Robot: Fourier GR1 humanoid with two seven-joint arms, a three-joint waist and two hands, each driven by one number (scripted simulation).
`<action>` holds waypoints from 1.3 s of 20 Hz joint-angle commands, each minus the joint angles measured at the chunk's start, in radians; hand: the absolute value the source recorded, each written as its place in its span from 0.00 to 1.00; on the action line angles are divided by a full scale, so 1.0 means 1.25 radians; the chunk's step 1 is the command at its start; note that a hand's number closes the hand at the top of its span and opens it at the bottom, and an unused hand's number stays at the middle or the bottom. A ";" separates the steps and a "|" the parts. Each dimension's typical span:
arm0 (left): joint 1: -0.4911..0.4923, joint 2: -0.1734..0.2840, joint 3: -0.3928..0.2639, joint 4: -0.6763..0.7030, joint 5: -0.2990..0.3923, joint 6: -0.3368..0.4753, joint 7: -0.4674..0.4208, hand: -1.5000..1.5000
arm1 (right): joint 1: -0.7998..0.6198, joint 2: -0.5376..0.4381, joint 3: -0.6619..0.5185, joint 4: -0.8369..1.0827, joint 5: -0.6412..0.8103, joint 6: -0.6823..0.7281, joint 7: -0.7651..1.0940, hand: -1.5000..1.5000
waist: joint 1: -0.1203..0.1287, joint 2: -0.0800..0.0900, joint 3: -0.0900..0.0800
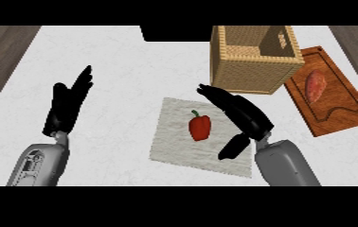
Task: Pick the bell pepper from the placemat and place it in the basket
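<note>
A white counter (105, 56) is seen from above. The red pepper (200, 126) lies on the grey placemat (174, 148), just left of the right hand (241, 112), which is held open, fingers straight, thumb down, touching nothing. The basket (255, 74) stands beyond the placemat. The left hand (67, 105) is open, well apart.
</note>
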 commanded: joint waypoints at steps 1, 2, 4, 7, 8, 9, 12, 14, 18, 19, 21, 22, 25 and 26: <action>-0.005 0.008 0.020 -0.008 0.002 -0.035 0.019 0.50 | -0.016 0.047 0.007 0.025 0.029 -0.002 0.024 0.00 | 0.000 0.000 0.000; -0.007 -0.014 0.012 0.011 -0.027 -0.004 -0.010 0.50 | 0.051 -0.001 0.000 -0.033 0.020 0.005 -0.034 0.00 | -0.002 -0.001 0.000; -0.017 -0.011 0.027 0.051 -0.022 -0.012 -0.034 0.50 | -0.033 0.042 -0.015 0.125 0.051 -0.054 -0.057 0.00 | 0.000 0.000 0.000; 0.028 -0.011 0.026 -0.049 -0.015 -0.037 0.024 0.50 | -0.005 0.045 -0.001 0.058 0.064 -0.008 -0.014 0.00 | 0.000 -0.001 0.000; 0.040 -0.028 0.012 -0.022 -0.039 -0.016 -0.026 0.50 | -0.035 0.065 -0.010 0.129 0.074 -0.047 -0.033 0.00 | 0.001 0.000 0.000; 0.021 0.003 0.027 -0.080 -0.016 -0.042 0.063 0.50 | 0.019 0.060 0.024 0.093 0.093 -0.055 -0.028 0.00 | 0.001 -0.001 0.000; -0.025 -0.016 0.038 -0.004 -0.022 -0.035 0.021 0.50 | -0.073 0.089 0.010 0.163 0.075 -0.047 0.013 0.00 | 0.002 0.000 0.000; 0.020 -0.030 0.026 -0.065 -0.028 -0.033 0.045 0.50 | -0.064 0.089 -0.005 0.196 0.089 -0.061 -0.026 0.00 | 0.003 0.000 0.000; 0.030 -0.043 0.023 -0.056 -0.050 -0.030 0.031 0.50 | -0.010 0.090 0.021 0.153 0.089 -0.059 -0.017 0.00 | 0.000 0.000 0.000; -0.040 -0.037 0.047 0.025 -0.043 -0.023 0.010 0.50 | -0.045 0.090 0.008 0.248 0.099 -0.102 -0.070 0.00 | 0.000 0.001 0.000; -0.002 -0.017 0.058 -0.055 -0.028 -0.049 0.055 0.50 | -0.070 0.074 -0.036 0.190 0.074 -0.034 -0.029 0.00 | 0.000 0.000 0.000; 0.033 -0.006 0.065 -0.052 -0.012 -0.080 0.007 0.50 | -0.069 0.090 0.039 0.239 0.046 -0.118 -0.003 0.00 | 0.003 0.000 0.000; 0.033 -0.030 0.045 -0.074 -0.047 -0.049 0.039 0.50 | -0.110 0.090 -0.008 0.293 0.078 -0.097 -0.054 0.00 | 0.003 0.000 0.000; 0.102 -0.066 0.006 -0.140 -0.067 -0.023 0.028 0.50 | -0.071 0.091 0.015 0.260 0.091 -0.104 -0.054 0.00 | 0.003 -0.001 0.000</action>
